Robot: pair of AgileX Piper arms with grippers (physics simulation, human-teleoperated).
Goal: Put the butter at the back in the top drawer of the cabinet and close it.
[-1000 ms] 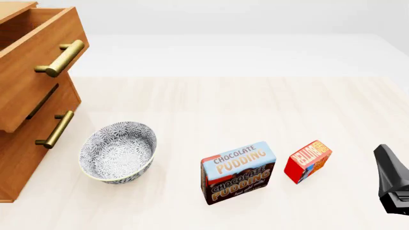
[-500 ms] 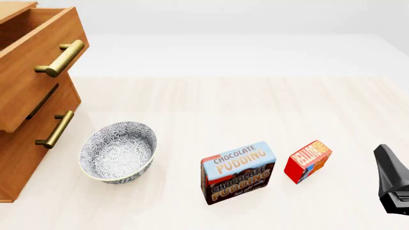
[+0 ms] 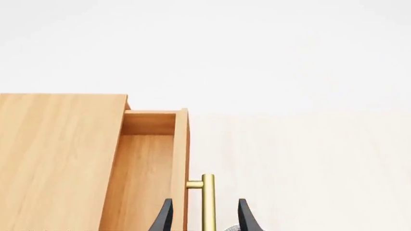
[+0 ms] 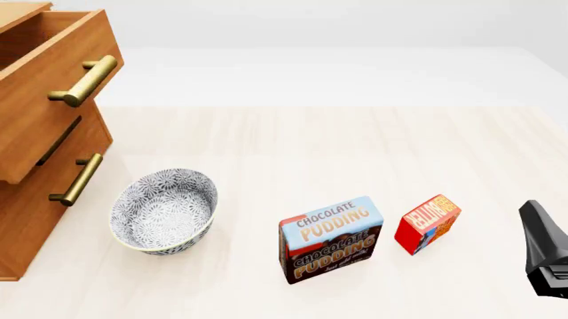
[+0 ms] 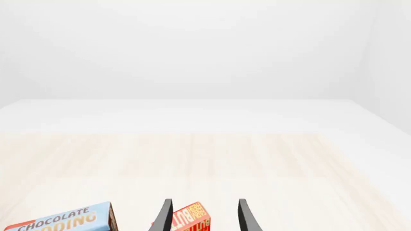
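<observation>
The butter (image 4: 427, 222) is a small red box lying on the table right of the Chocolate Pudding box (image 4: 330, 238). Only a black part of my right arm (image 4: 543, 247) shows in the front view, just right of the butter. In the right wrist view my right gripper (image 5: 205, 201) is open, with the butter (image 5: 190, 219) beyond and between its fingers. The cabinet (image 4: 36, 199) stands at the left with its top drawer (image 4: 40, 100) pulled out. My left gripper (image 3: 205, 202) is open, its fingers still well away from the drawer's brass handle (image 3: 208, 190). The drawer's interior (image 3: 144, 173) looks bare.
A patterned grey bowl (image 4: 164, 209) sits between the cabinet and the pudding box. The pudding box (image 5: 64, 221) also shows beside the butter in the right wrist view. A lower drawer's brass handle (image 4: 76, 179) juts out near the bowl.
</observation>
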